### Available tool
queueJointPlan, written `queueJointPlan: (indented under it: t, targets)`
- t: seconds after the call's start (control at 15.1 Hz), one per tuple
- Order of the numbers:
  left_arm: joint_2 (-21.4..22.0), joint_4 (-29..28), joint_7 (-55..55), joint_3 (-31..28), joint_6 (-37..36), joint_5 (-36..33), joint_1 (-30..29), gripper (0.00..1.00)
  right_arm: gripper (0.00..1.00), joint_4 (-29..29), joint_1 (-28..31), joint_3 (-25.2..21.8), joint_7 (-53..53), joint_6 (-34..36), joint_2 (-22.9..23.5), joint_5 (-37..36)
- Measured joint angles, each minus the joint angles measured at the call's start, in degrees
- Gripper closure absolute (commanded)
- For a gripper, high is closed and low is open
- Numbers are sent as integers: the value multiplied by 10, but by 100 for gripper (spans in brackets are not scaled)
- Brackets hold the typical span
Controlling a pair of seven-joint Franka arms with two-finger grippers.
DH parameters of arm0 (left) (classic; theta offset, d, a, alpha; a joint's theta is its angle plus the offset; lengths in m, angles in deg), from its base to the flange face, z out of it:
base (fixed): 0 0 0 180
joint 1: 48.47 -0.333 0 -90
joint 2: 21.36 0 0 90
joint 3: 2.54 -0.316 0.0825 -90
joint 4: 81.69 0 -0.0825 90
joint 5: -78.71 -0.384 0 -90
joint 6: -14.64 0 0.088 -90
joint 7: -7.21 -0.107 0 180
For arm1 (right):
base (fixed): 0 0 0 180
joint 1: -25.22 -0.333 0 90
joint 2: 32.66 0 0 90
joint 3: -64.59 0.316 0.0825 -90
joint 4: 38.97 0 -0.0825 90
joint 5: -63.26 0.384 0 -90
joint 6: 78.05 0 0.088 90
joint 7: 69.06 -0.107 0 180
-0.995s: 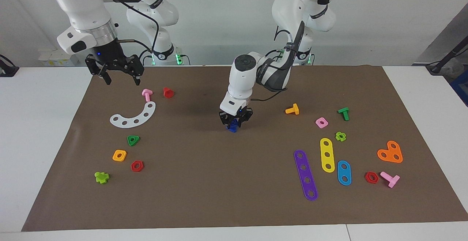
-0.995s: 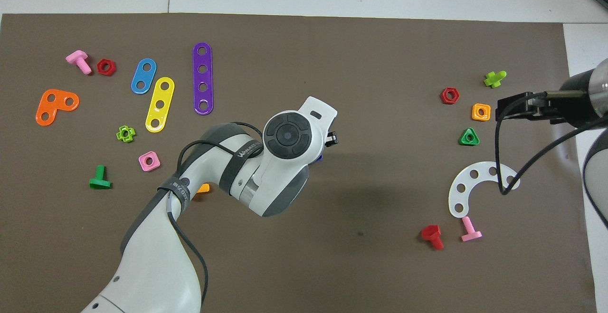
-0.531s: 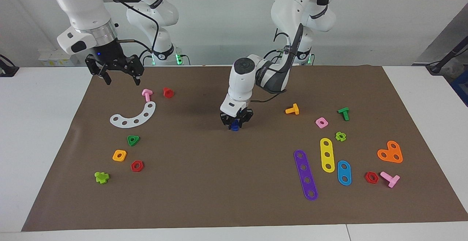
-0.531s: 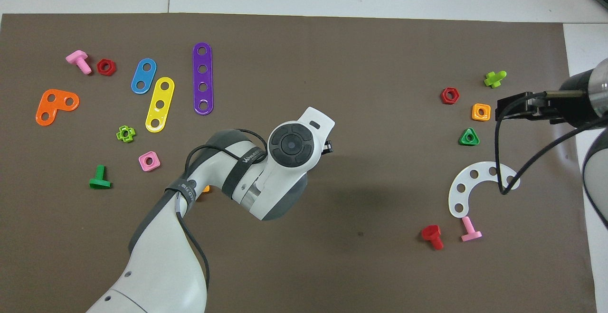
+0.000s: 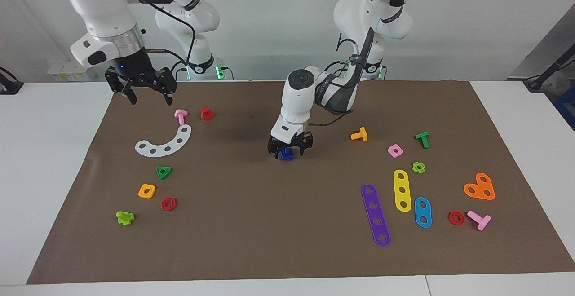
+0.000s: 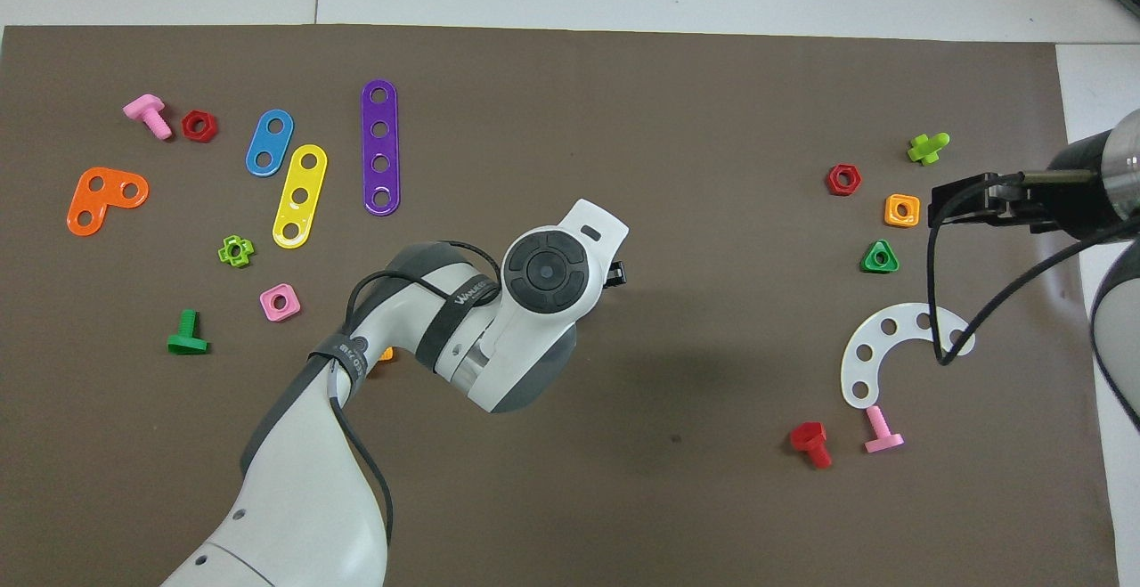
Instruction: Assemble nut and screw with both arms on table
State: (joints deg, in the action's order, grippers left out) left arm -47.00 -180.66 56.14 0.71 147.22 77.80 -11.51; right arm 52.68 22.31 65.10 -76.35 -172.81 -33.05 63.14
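Note:
My left gripper point(image 5: 289, 147) is low over the middle of the brown mat point(image 5: 251, 224), its fingers spread open. A small blue piece point(image 5: 286, 154) stands on the mat between them; it looks like the blue screw, and I cannot tell the blue nut apart from it. In the overhead view the left wrist point(image 6: 543, 271) hides the blue piece, and only one black fingertip point(image 6: 615, 275) shows. My right gripper point(image 5: 146, 93) waits open and empty in the air over the mat's edge at the right arm's end; it also shows in the overhead view point(image 6: 957, 202).
A pink bolt point(image 5: 180, 116), a red bolt point(image 5: 206, 113) and a white curved strip point(image 5: 165, 142) lie below the right gripper. An orange bolt point(image 5: 359, 134), a pink nut point(image 5: 395, 150), a green bolt point(image 5: 422, 139) and coloured strips point(image 5: 375, 214) lie toward the left arm's end.
The left gripper opened its fingers, letting the blue piece go. The right arm has not moved.

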Motion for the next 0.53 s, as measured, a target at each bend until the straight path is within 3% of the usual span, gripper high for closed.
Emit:
queueJointPlan:
  t: [0.2, 0.53]
  targets:
    - [14, 46, -46, -2, -85, 0, -40, 0, 0, 0, 0, 0, 0, 0, 0, 0]
    - [91, 60, -246, -5, -212, 22, -165, 0, 0, 0, 0, 0, 0, 0, 0, 0]
